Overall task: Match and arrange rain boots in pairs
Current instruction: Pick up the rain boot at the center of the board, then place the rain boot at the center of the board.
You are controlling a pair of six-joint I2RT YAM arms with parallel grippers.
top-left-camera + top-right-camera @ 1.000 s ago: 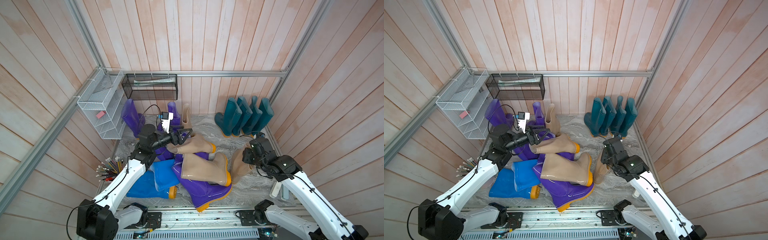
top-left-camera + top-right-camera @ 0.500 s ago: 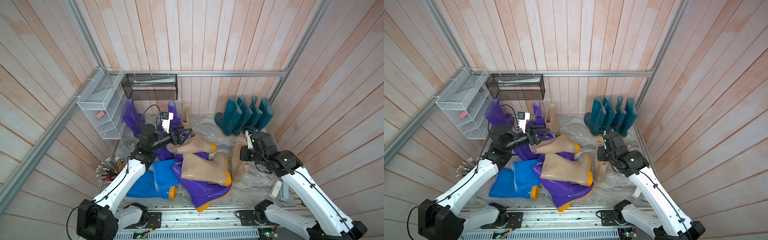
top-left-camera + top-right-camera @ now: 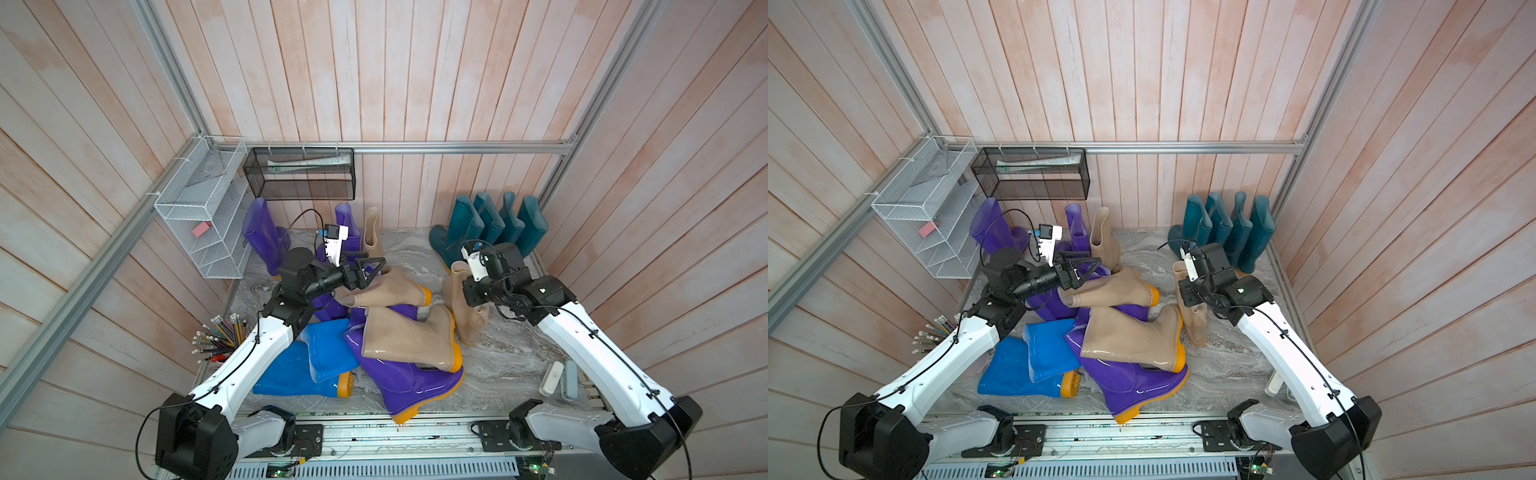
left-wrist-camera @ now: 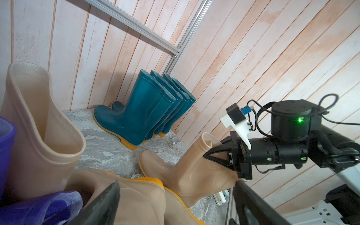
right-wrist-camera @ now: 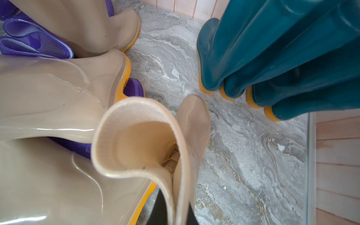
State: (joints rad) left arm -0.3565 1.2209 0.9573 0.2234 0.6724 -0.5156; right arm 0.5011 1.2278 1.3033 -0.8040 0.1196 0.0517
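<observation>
Beige translucent rubber, glossy outside and finely woven in texture inside the rim, forms the tilted boot point(image 4: 185, 175) that the right gripper point(image 4: 215, 155) pinches by the thin wall at the top of its shaft. The black fingers point(image 5: 159, 210) are clamped on that wall. This boot leans between the heap and the four dark teal boots point(image 3: 490, 228), which stand in a tight row in the far right corner of the grey marble-patterned table point(image 3: 511, 357). A paper tag point(image 5: 171, 161) sits inside the shaft; its print is too small to read. The left gripper point(image 3: 371, 272) hovers over the heap with its jaws spread wide, holding nothing. There two more beige boots point(image 3: 411, 336) lie across purple boots point(image 3: 411, 388) beside bright blue boots point(image 3: 316, 361), all with orange-yellow soles.
</observation>
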